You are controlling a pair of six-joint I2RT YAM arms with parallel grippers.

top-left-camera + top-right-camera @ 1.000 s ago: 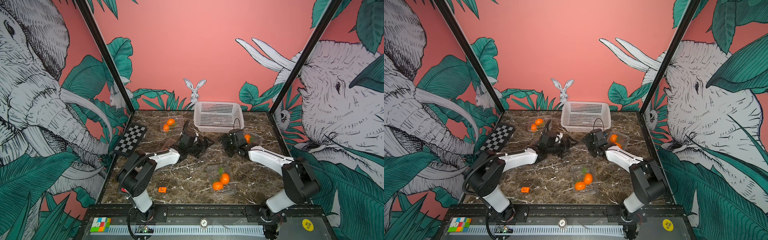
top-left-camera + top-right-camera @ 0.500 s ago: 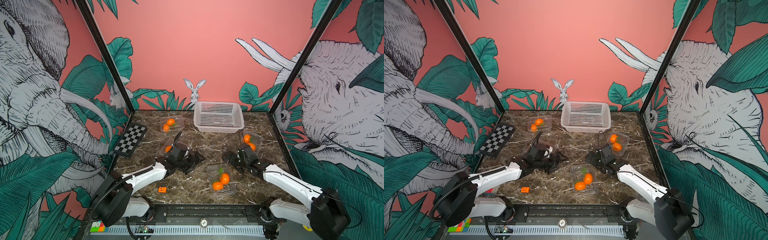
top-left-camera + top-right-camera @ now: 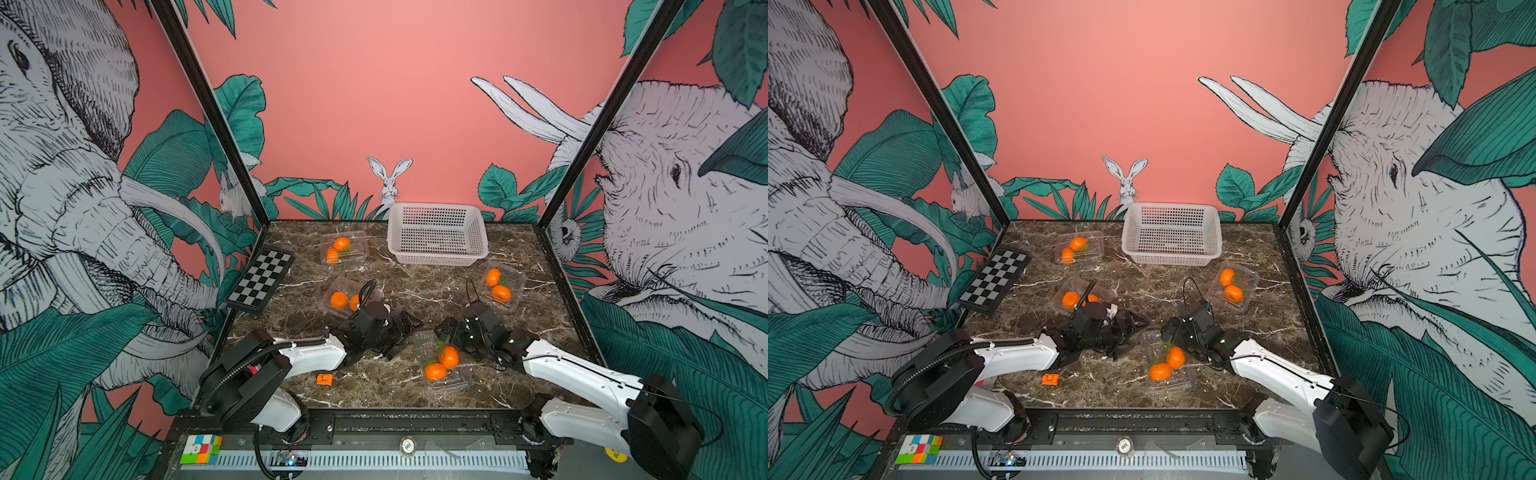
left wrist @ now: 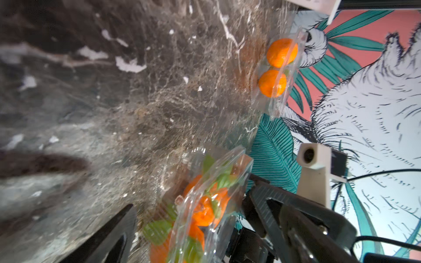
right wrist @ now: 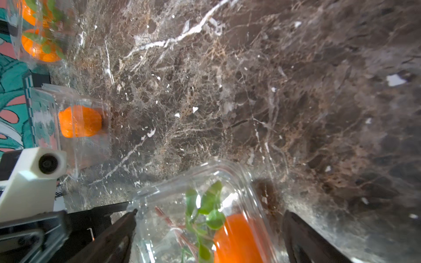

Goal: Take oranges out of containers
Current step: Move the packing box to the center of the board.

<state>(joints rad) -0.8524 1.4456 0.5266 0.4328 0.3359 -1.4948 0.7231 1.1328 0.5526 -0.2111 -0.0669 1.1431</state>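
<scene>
Both claws gape wide, gripping nothing. The left gripper [image 3: 404, 336] and right gripper [image 3: 453, 337] flank the near-centre clamshell container [image 3: 457, 380], which holds two oranges [image 3: 449, 356]. In the right wrist view its corner sits between the spread fingers [image 5: 114, 239]. Three other clamshells [image 3: 360, 249] with fruit lie farther back, before the white basket [image 3: 436, 259].

Dark marble table [image 3: 415, 291] carries four clear containers [image 3: 457, 380], a white basket [image 3: 436, 239], checkerboard [image 3: 261, 279] and orange block [image 3: 324, 379].

At the back of the table [image 3: 419, 286] a basket [image 3: 436, 206] is set, containers [image 3: 362, 243] are placed left of it, nearer beside the chessboard [image 3: 261, 281], at the right and front centre, each seemingly with two oranges [image 3: 435, 371] inside, and a block [image 3: 324, 379] is left at front left.
</scene>
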